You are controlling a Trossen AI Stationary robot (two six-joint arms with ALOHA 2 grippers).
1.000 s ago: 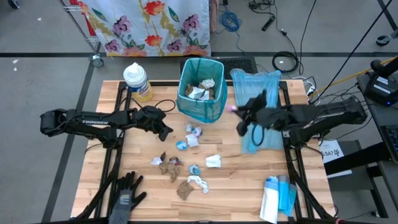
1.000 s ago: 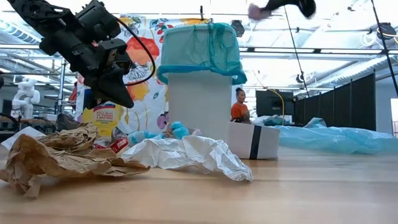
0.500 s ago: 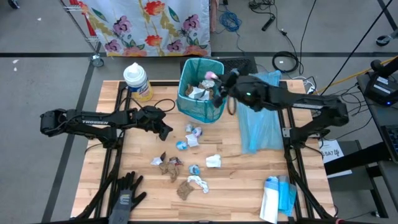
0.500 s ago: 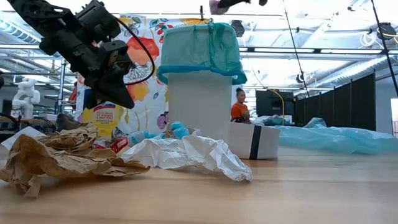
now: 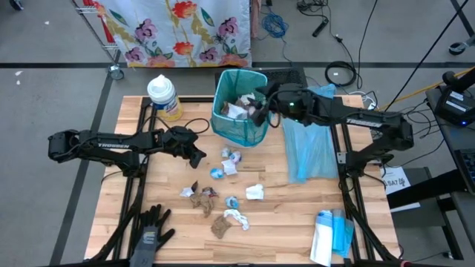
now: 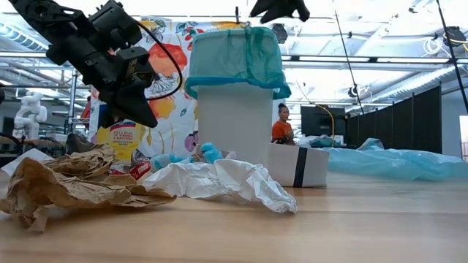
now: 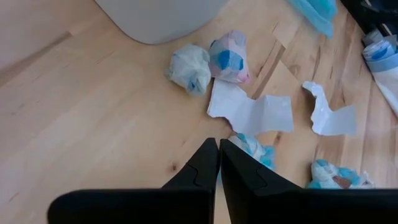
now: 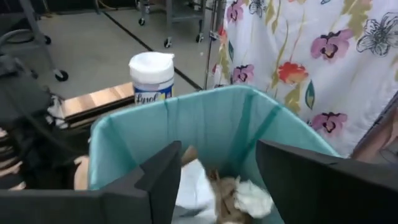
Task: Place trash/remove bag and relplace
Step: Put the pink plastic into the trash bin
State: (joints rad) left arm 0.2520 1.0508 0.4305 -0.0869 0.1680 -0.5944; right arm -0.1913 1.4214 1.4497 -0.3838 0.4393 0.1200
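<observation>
Trash [image 5: 223,194] is scattered on the bench [image 5: 282,222] in front of the bin [image 5: 239,107], with more already lying inside the bin's teal bag [image 8: 205,118]. Nearest in the low view, a brown paper wad [image 6: 66,183] and a white tissue [image 6: 219,181] are seen; from above, roughly nine or ten loose scraps can be counted, though an exact count cannot be given. One glove [image 5: 151,230] lies at the near left corner, and a stack of folded bags [image 5: 330,233] at the near right. The left gripper [image 5: 199,158] is held clenched and empty above the scraps, just left of the nearest ones. Farther back, the right gripper [image 5: 260,106] is spread wide over the bin's rim, with nothing seen between its fingers [image 8: 161,180]. Judged from this, a drop is being finished; it is done well if the gripper is lifted clear of the bag's edge, so the liner is not snagged, before the next scrap is approached. One wipes tub [image 5: 163,95] stands behind, and one spare blue bag [image 5: 312,144] lies beside the bin.
</observation>
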